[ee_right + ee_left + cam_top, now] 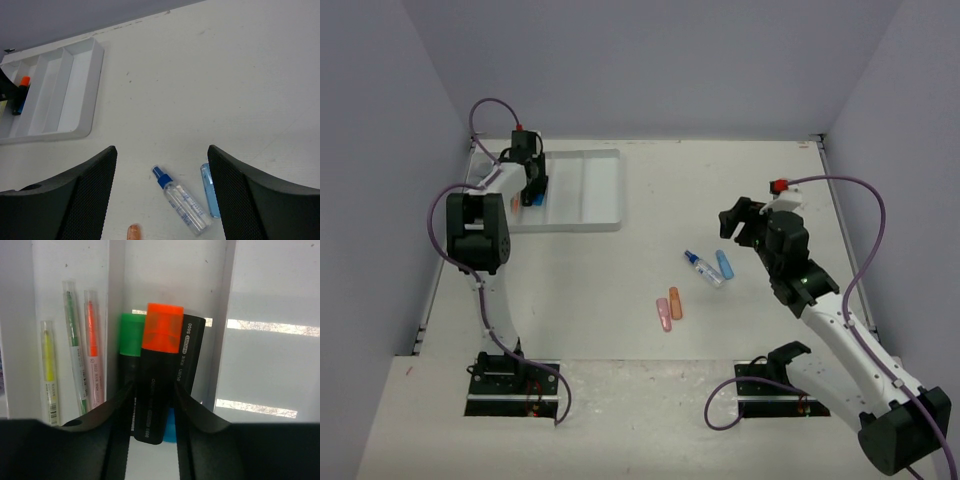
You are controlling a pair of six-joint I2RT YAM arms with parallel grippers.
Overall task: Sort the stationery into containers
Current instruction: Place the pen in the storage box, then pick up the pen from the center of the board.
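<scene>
My left gripper (532,190) hangs over the white tray (590,190) at the far left. In the left wrist view its fingers (154,390) are opening around a black highlighter with an orange cap (162,335). That highlighter rests on a green-capped one (131,335) and another black one (192,340), and a blue cap (171,425) peeks out beneath. Three thin pens (72,350) lie in the neighbouring compartment. My right gripper (162,150) stands open above the clear blue-capped glue bottle (182,200) and a blue eraser (210,192), touching neither.
A pink eraser (664,314) and an orange eraser (675,303) lie side by side mid-table, left of the bottle (704,268). The tray's right-hand compartments (75,90) show nothing in them. Walls close in the table on the left, back and right.
</scene>
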